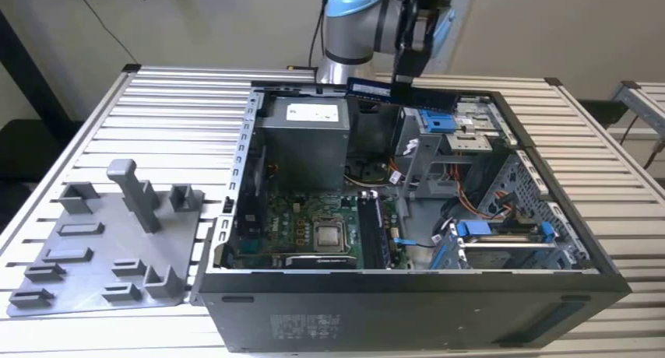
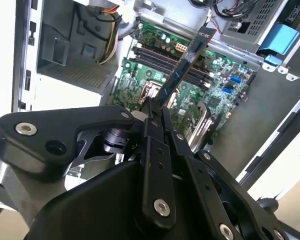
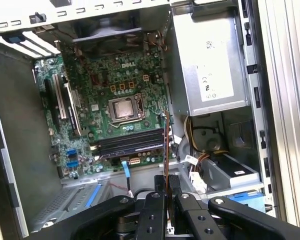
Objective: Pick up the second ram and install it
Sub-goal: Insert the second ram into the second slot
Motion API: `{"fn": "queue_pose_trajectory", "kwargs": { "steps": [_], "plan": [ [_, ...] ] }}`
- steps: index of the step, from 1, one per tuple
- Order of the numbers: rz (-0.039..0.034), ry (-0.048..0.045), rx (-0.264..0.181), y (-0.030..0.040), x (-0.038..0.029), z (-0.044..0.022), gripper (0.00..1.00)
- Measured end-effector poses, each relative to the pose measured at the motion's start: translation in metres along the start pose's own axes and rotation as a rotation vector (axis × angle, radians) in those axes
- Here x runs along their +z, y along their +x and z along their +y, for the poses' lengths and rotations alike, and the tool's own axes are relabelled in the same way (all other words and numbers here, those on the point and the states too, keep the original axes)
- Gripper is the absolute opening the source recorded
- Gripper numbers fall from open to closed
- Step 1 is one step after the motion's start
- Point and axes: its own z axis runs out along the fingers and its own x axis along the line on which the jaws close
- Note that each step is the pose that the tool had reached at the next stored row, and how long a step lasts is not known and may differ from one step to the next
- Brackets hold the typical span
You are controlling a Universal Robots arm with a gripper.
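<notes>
Findings at this moment. We observe the gripper [image 1: 403,79] clenched on the second ram [image 1: 401,92], gripping the stick near its middle. The rest of its length projects freely to both sides in the exterior view. The stick is held in the air, roughly level, over the far rim of the open computer case [image 1: 416,311], which lies on its side on a slatted table [image 1: 177,109].

In the second wrist view, the fingertips [image 2: 149,111] pinch the board's faces and the second ram [image 2: 187,62] runs out over the motherboard [image 2: 215,95]. In the first wrist view, the same stick [image 3: 166,145] appears edge-on as a thin line leaving the gripper [image 3: 166,180].

The ram touches nothing in the case. It stands well apart from the memory slots [image 3: 127,142], which lie just beside the silver chip [image 3: 125,107] on the green board. In the exterior view one slot [image 1: 372,229] appears to carry a dark stick already, though the angle is too poor for us to confirm this.

Other items noted:
- A grey power supply [image 1: 307,132] sits inside the case.
- Blue drive brackets [image 1: 473,227] sit toward the exterior view's right.
- A grey tray [image 1: 73,257] of upright holders lies on the table just beside the case, at the exterior view's left.
</notes>
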Motion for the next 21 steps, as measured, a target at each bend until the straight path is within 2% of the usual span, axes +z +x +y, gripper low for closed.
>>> {"fn": "queue_pose_trajectory", "kwargs": {
  "steps": [21],
  "plan": [
    [0.0001, 0.0081, 0.2, 0.0, 0.0005, 0.0, 0.14]
  ]
}}
